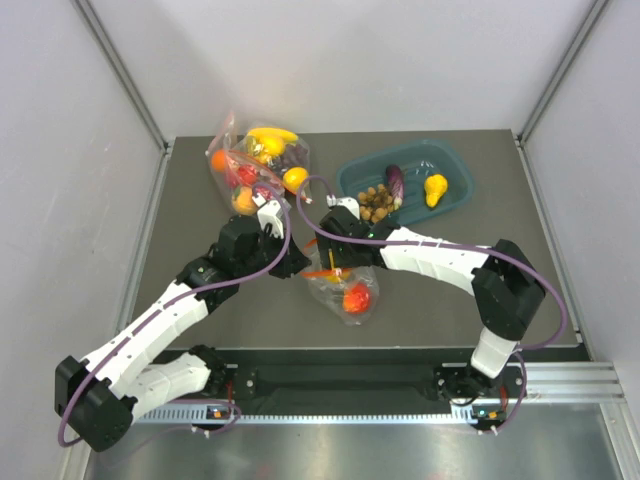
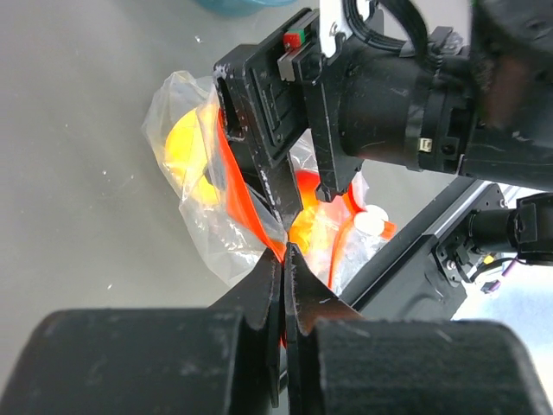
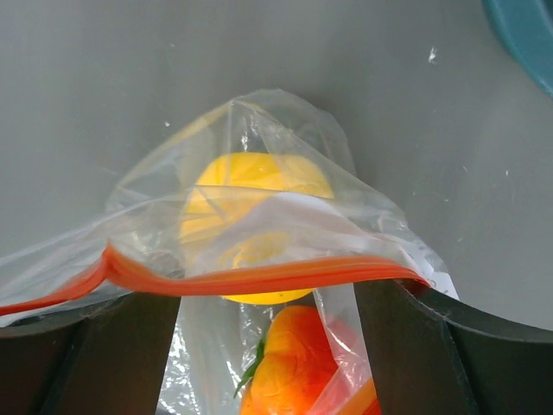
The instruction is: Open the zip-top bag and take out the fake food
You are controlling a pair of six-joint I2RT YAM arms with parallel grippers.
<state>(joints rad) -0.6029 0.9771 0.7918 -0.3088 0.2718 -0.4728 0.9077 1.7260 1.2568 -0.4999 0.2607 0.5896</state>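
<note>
1. My left fingers (image 2: pixel 259 303) are pinched tight on the red-orange zip strip (image 2: pixel 246 207) of the clear crinkly plastic zip-top bag (image 1: pixel 345 285). I read this as an anchor on one lip, so the other lip can be drawn away from it.
2. My right fingers (image 3: pixel 130 346) stand wide, one at each side of the bag's mouth, with the strip running across just at their tips. They clamp nothing that I can see; my guess is they are lining up for the opposite lip.
3. The bag sits on the grey tabletop (image 1: pixel 480 290) near the middle, between the two arms, its mouth lifted towards the fingers and its body sagging below.
4. Inside it are a glossy yellow plastic lemon (image 3: pixel 255 186) and a glossy red plastic tomato (image 3: pixel 289 367). How far the zip has parted I cannot tell.
5. The teal plastic tray (image 1: pixel 415 160) at the back right holds a brown knobbly cluster (image 1: pixel 375 203), a purple eggplant (image 1: pixel 394 180) and a yellow pear (image 1: pixel 435 188) — so I judge the emptying partly done.
6. A second clear bag (image 1: pixel 255 165), showing a banana and an orange, lies at the back left — not my concern.
</note>
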